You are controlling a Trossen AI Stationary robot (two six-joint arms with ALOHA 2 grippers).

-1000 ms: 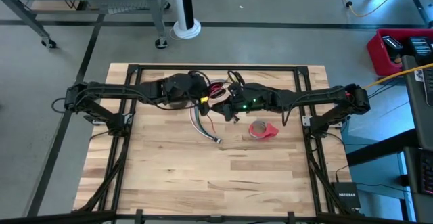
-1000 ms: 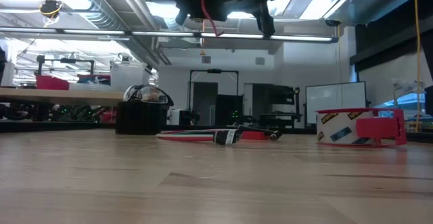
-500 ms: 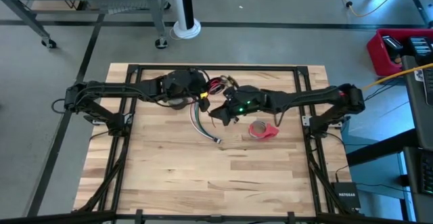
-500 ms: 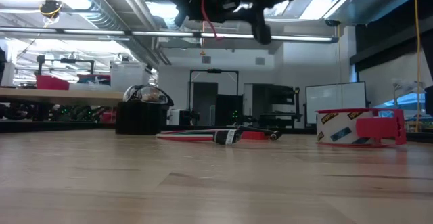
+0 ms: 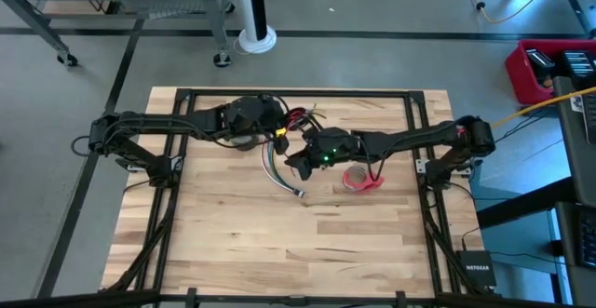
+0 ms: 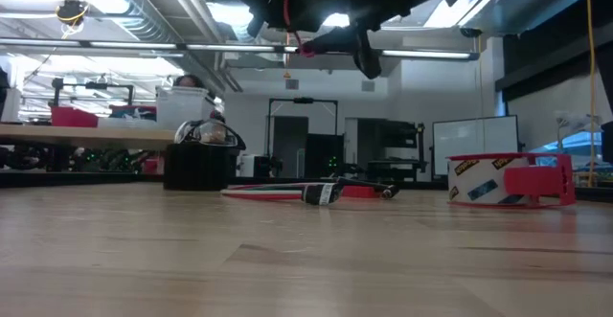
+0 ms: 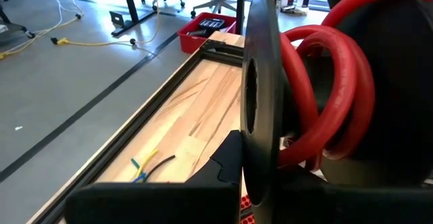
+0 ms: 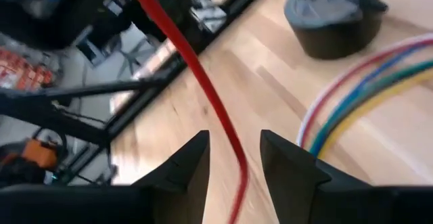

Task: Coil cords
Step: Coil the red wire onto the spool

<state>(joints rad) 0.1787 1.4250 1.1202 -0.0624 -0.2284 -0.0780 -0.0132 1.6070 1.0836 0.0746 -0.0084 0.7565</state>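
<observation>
Coiling half done: left gripper point(image 5: 277, 133) clamps red loops point(image 7: 331, 82); right gripper point(image 8: 233, 158), fingers spread, straddles the loose red cord point(image 8: 196, 68); wire bundle point(image 5: 279, 170) lies uncoiled

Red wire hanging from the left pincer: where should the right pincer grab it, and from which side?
Grip the red wire on its straight free run just below the shut left pincer, not its coiled part. It slants through the gap of the open right pincer, so probably come in sideways, fingers square across the strand, then close.
</observation>
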